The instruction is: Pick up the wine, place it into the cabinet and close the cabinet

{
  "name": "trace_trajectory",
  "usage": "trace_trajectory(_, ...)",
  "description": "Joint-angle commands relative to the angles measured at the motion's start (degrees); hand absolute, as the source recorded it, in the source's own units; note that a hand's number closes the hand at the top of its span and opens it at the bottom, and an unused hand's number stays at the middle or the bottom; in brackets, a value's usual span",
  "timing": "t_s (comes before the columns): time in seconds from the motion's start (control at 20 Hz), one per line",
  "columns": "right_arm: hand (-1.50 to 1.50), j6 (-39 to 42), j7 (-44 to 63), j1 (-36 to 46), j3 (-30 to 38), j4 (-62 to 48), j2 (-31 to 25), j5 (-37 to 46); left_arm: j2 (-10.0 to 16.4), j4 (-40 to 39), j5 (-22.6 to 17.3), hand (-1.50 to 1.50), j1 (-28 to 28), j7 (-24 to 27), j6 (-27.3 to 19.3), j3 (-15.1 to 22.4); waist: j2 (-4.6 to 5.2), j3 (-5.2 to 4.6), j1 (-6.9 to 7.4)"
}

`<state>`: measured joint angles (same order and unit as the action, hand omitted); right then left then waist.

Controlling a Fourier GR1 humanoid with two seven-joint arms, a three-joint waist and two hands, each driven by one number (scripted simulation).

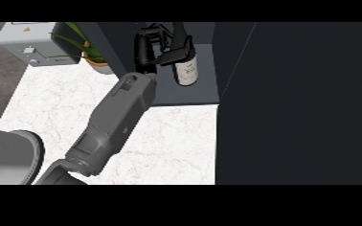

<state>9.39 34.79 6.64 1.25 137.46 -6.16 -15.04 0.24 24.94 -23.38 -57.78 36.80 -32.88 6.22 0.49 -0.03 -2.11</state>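
My left hand point(147, 48) is inside the open cabinet point(185, 96), at the end of my grey forearm, which stretches up across the white marble counter point(176, 143). Its black fingers point(176, 56) are curled to the left of the wine bottle point(186, 72), with only the thumb across its front, so I do not have the bottle in my grasp. The bottle stands roughly upright, directly right of my palm, with its pale label below my fingers. I cannot tell whether its base touches the cabinet floor. Further right of my hand, the cabinet door point(290, 100) stands open as a wide dark panel. To the left of my hand, outside the cabinet, are a potted plant point(86, 45) and, beyond it, a grey box point(32, 43).
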Motion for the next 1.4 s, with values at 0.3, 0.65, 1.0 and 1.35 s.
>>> trace_trajectory(0.3, -1.5, 0.7, -0.4, 0.4, 0.3, 1.3, 0.3, -3.2, -0.2, -6.7, -6.1, 1.5, -2.3, 3.1, 5.4, -7.0, 0.21, -0.02, -0.29)
trace_trajectory(0.65, -1.5, 2.3, -1.4, -4.1, -0.8, 4.0, 0.9, -3.6, 0.7, -10.6, -6.9, 1.5, -5.7, 3.2, 6.4, -9.7, 0.49, 0.0, -1.16)
trace_trajectory(1.0, -1.5, 0.6, -1.0, -1.4, -2.7, 3.4, 1.6, -1.0, -0.2, -13.8, -6.1, 1.5, -3.6, 8.1, 6.1, -9.5, 0.69, -0.04, -1.23)
trace_trajectory(1.35, -1.5, 1.9, -3.2, -2.8, -2.2, 2.0, 1.2, -1.5, 1.3, -16.8, -4.6, -1.5, -6.2, 5.8, 4.6, -9.2, 0.77, 0.0, -1.47)
